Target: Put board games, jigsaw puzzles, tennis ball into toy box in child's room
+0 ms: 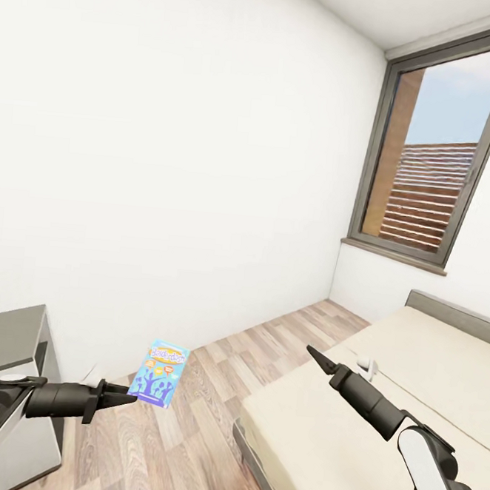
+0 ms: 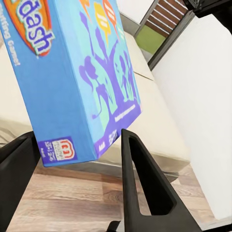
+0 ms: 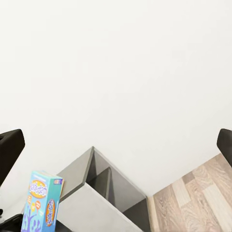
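Head view: left gripper (image 1: pixel 129 396) at seven o'clock pinches the blue board game (image 1: pixel 159 373) upright; right gripper (image 1: pixel 314 354) over the bed (image 1: pixel 428 365) is open.

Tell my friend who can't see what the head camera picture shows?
The robot's left gripper holds a blue board game upright above the wood floor. Its right gripper hangs empty over the beige bed, in a white room with a window.
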Robot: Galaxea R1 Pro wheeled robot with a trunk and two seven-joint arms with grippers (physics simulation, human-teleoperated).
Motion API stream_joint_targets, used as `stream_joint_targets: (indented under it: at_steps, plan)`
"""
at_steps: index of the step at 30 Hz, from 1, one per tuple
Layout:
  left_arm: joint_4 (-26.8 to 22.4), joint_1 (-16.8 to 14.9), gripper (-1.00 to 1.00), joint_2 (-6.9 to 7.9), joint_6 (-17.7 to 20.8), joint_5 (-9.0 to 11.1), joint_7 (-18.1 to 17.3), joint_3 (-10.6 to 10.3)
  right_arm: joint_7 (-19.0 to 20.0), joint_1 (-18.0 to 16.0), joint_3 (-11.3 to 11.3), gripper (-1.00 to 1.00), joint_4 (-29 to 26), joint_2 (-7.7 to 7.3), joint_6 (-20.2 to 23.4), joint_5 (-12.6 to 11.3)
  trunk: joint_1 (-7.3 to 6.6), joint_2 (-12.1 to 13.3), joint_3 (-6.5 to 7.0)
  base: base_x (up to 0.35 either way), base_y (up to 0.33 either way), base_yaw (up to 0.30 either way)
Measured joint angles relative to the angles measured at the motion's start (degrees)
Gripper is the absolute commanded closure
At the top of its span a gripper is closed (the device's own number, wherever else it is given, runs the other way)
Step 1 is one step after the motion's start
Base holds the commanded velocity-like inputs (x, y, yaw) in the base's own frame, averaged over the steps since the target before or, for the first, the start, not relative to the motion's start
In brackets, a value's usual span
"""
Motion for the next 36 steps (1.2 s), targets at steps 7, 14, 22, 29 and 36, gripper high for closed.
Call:
stream_joint_targets:
  at_steps: [7, 14, 22, 29, 36]
  plan:
    - [0.0, 0.0, 1.00, 0.00, 0.0, 0.0, 0.0, 0.1, 0.0, 0.0, 0.0, -1.00, 0.0, 0.00, -0.1, 0.0, -1.54, 2.8, 1.05, 0.000, 0.000, 0.000]
    - [0.0, 0.0, 1.00, 0.01, 0.1, 0.1, 0.0, 0.4, 0.0, 0.0, 0.3, -1.00, 0.1, -0.01, -2.6, 0.0, -1.77, 3.2, 1.23, 0.000, 0.000, 0.000]
    - [0.0, 0.0, 1.00, 0.02, 0.1, 0.1, 0.0, 0.5, -0.1, 0.0, 2.5, -1.00, 0.1, 0.00, -3.0, 0.1, -1.77, 3.2, 1.23, 0.000, 0.000, 0.174]
    - [0.0, 0.0, 1.00, 0.03, 0.1, 0.1, 0.0, 0.6, -0.1, 0.0, 2.7, -1.00, 0.1, 0.00, -3.0, 0.2, -1.77, 3.2, 1.23, 0.000, 0.000, 0.272]
    - [0.0, 0.0, 1.00, 0.03, 0.3, 0.1, 0.0, 0.6, -0.1, 0.0, 2.8, -1.00, 0.2, 0.00, -3.0, 0.2, -1.77, 3.2, 1.23, 0.000, 0.000, 0.277]
